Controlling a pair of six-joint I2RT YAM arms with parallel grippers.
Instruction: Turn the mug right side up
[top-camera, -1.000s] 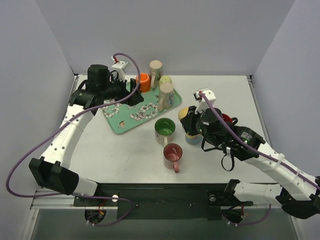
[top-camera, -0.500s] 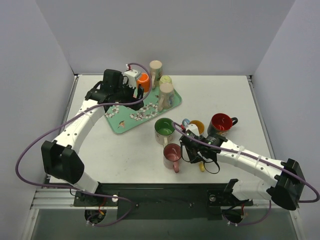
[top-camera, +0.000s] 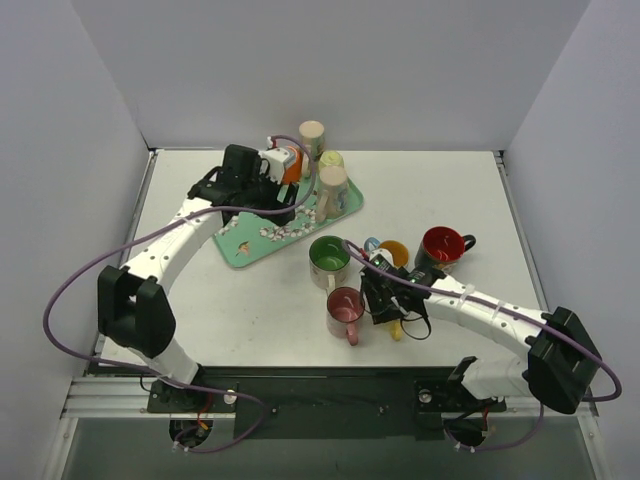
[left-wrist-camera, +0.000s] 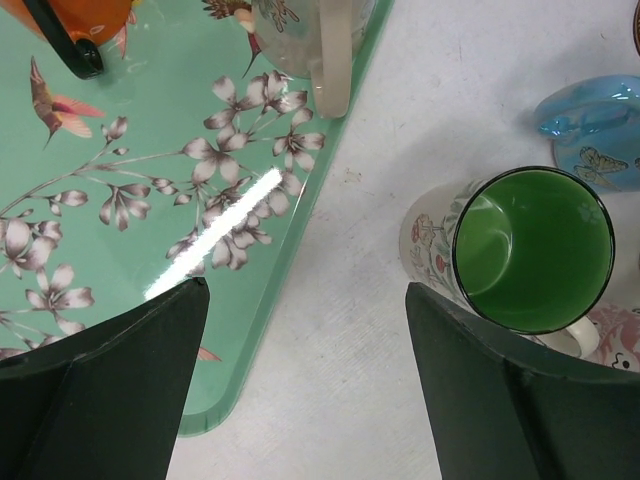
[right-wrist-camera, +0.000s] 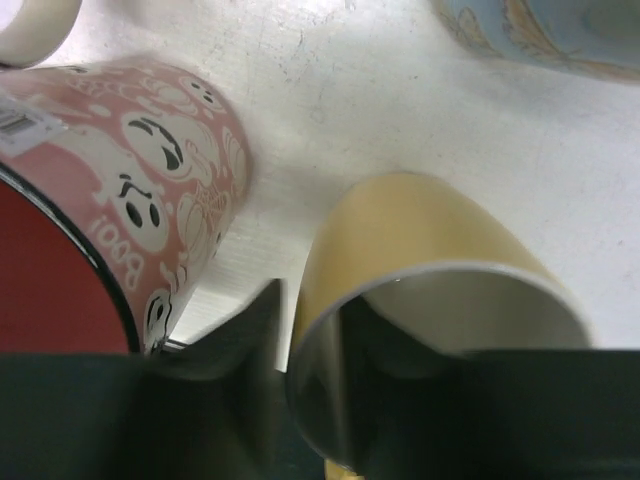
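Now that right arm (top-camera: 480, 310) has swung low | we're releasing yellow mug (right-wrist-camera: 420, 240) just beside pink mug (right-wrist-camera: 170, 180), mouth facing up | right claw (right-wrist-camera: 315, 345) opening at its rim | left claw (left-wrist-camera: 305, 290) gaping, empty | flip looking nearly done

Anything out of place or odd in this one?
Nothing spilled or broken. The pale mugs on the green tray stand mouth down, unlike the upright green-lined mug. The right pincer is letting go of a yellow mug at its rim, crowded close beside the pink mug.
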